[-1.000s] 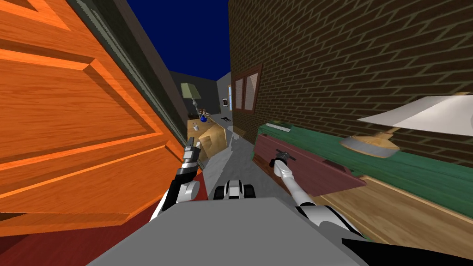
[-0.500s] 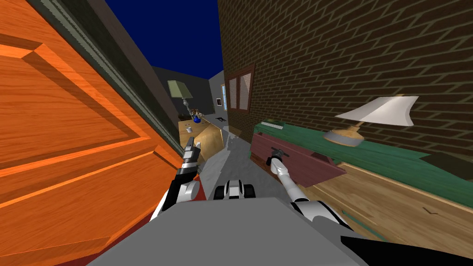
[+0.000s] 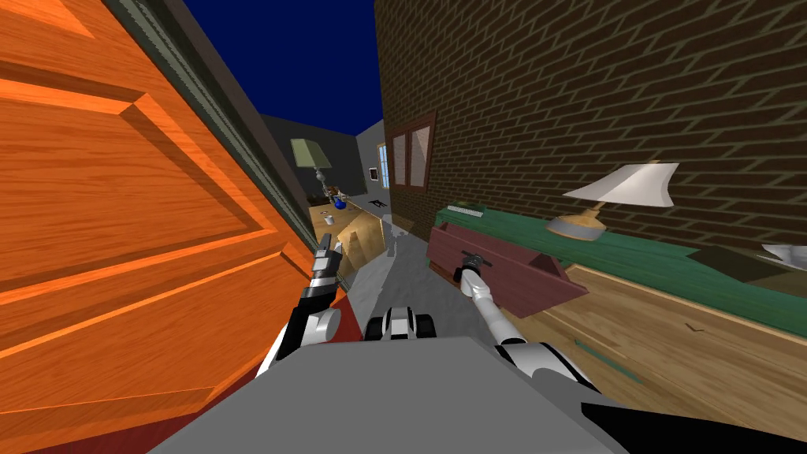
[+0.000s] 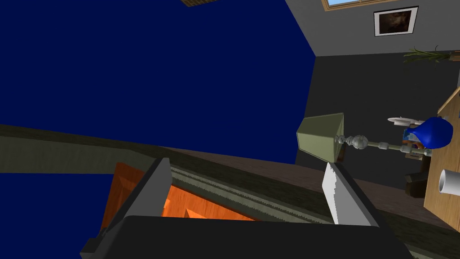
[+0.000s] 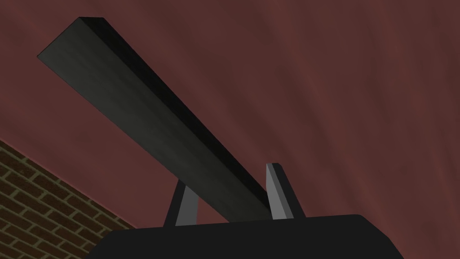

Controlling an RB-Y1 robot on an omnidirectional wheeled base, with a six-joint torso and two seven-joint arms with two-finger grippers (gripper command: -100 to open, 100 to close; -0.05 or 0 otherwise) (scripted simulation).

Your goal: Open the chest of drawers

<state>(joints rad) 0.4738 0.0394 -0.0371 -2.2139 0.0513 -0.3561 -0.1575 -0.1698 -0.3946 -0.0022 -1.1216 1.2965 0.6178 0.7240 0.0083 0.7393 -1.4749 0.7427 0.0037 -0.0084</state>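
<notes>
Dark drawer handle [image 5: 148,121] tight between fingers [image 5: 278,193] of right gripper [image 5: 227,177].

Gripper [image 5: 229,198] clamped on dark handle [image 5: 148,112]

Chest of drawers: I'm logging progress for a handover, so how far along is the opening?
Done: the dark red drawer already stands out from the green-topped chest. In hand: the right gripper is shut on the drawer's dark bar handle. Left: probably a further pull if it should open fully, then letting go. The left gripper is open, beside the orange door.
</notes>
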